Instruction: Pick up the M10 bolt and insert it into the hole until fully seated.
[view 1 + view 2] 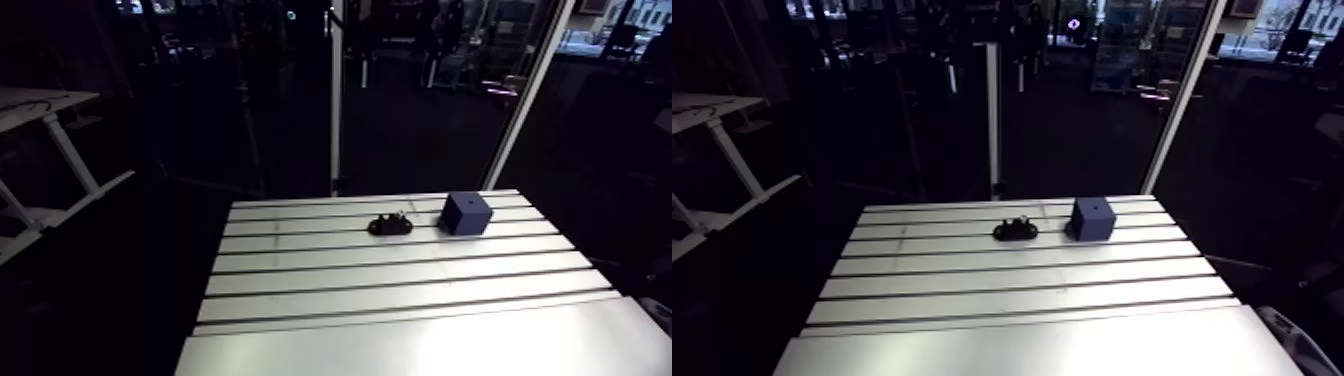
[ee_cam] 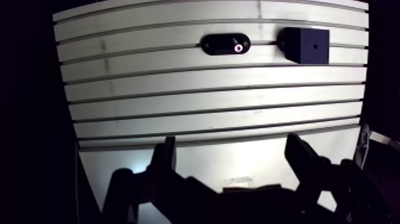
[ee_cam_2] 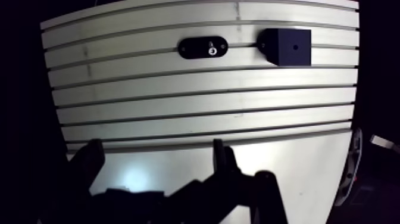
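Observation:
A small black oval holder (image 2: 225,44) lies on the slotted aluminium table (image 2: 208,113), with the M10 bolt (image 2: 238,48) standing in it, its bright head showing. Right beside it sits a dark blue cube (image 2: 306,45) with a small hole in its top face. In the arm view the holder (image 1: 390,224) and the cube (image 1: 466,213) sit near the table's far edge. My gripper (image 2: 232,152) hangs high over the table's near edge, far short of both objects. Its two dark fingers (image 2: 163,156) stand wide apart with nothing between them.
The table's slots run crosswise between the gripper and the objects. A smooth plain strip (image 1: 420,345) forms the table's near edge. Beyond the table's sides the floor drops away dark. A white desk (image 1: 40,110) stands off to the left in the arm view.

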`<state>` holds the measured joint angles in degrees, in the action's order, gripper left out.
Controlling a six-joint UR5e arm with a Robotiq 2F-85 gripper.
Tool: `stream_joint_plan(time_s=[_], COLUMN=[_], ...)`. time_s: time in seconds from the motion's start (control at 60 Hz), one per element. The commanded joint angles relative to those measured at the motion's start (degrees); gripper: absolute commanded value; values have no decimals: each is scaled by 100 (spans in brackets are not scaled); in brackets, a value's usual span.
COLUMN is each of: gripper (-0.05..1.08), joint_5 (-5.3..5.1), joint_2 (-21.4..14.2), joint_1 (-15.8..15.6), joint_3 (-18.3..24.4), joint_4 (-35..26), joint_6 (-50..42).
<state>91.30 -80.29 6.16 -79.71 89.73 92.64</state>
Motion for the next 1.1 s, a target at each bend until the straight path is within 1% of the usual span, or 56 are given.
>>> stream_joint_plan(time_s=[0.017,0.117,0.217,0.267,0.283,0.3,0.317,0.333,0.35,0.367,0.383,0.4,0.417,0.433,0.45,0.483,0.55,0.733,0.767,0.9,0.983,1.1], gripper=[1,1,1,1,1,1,1,1,1,1,1,1,1,1,1,1,1,1,1,1,1,2], joint_5=[40,50,66,52,52,50,50,50,50,43,43,42,42,41,41,33,17,6,-17,-45,-30,-47], joint_2=[9,25,42,61,61,62,62,62,62,62,62,62,62,62,62,62,62,70,118,179,208,283], joint_1=[0,7,59,93,93,103,103,105,105,113,113,129,129,139,139,149,181,295,346,479,483,516], joint_3=[-47,-107,-343,-540,-540,-653,-653,-737,-737,-847,-847,-953,-953,-1043,-1043,-1196,-1290,-1466,-1489,-1557,-1617,-1664], joint_4=[89,240,645,879,879,1048,1048,1208,1208,1389,1389,1588,1588,1774,1774,2106,2319,2576,2598,2599,2606,2655], joint_6=[159,272,401,489,489,547,547,601,601,669,669,746,746,825,825,1001,1105,1138,1131,1121,1112,1062])
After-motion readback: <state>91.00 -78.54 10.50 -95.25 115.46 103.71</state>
